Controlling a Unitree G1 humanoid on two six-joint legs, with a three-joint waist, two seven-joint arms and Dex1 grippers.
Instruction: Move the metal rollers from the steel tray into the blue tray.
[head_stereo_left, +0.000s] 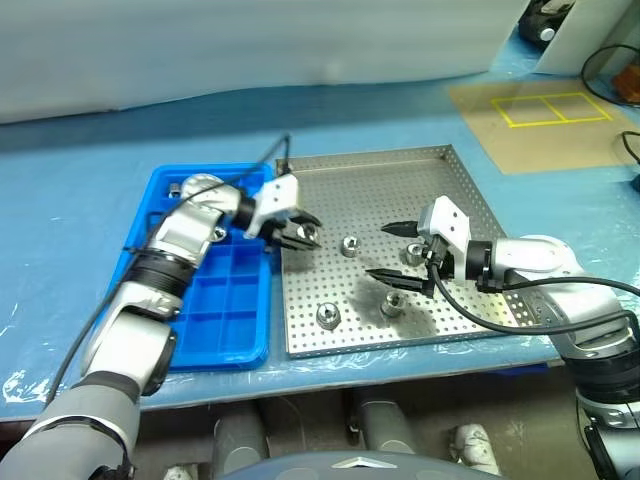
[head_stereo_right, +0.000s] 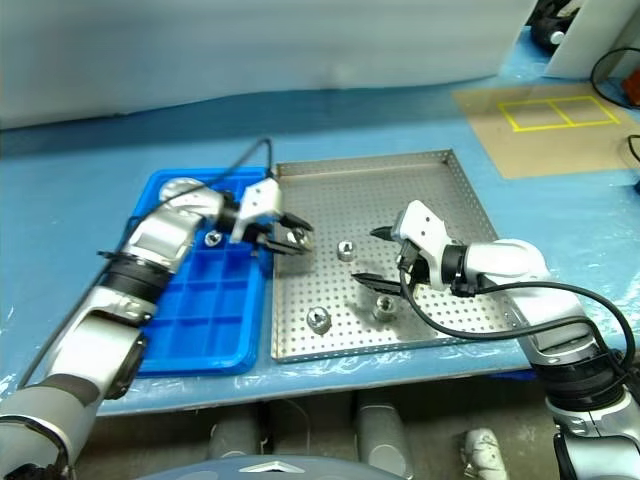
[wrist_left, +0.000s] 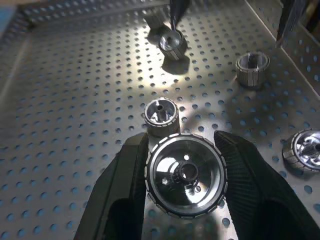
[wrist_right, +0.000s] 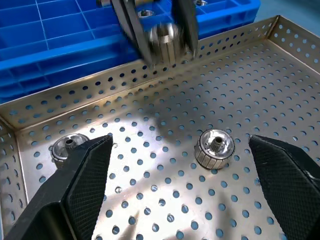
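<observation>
The left gripper (head_stereo_left: 300, 232) is clamped on one metal roller (wrist_left: 186, 173), held above the left edge of the steel tray (head_stereo_left: 450, 170), just right of the blue tray (head_stereo_left: 215, 345), which sits left of centre in the head views. Five more metal rollers lie on the steel tray's perforated floor: one at centre (head_stereo_left: 350, 245), two near the right gripper's fingers (head_stereo_left: 412, 254), and two toward the tray's lower edge (head_stereo_left: 326, 315) (head_stereo_left: 391, 303). The right gripper (head_stereo_left: 395, 252), its fingers spread wide apart and holding nothing, hovers over the tray's right-centre. Both trays rest on the blue-covered table (head_stereo_left: 80, 200).
</observation>
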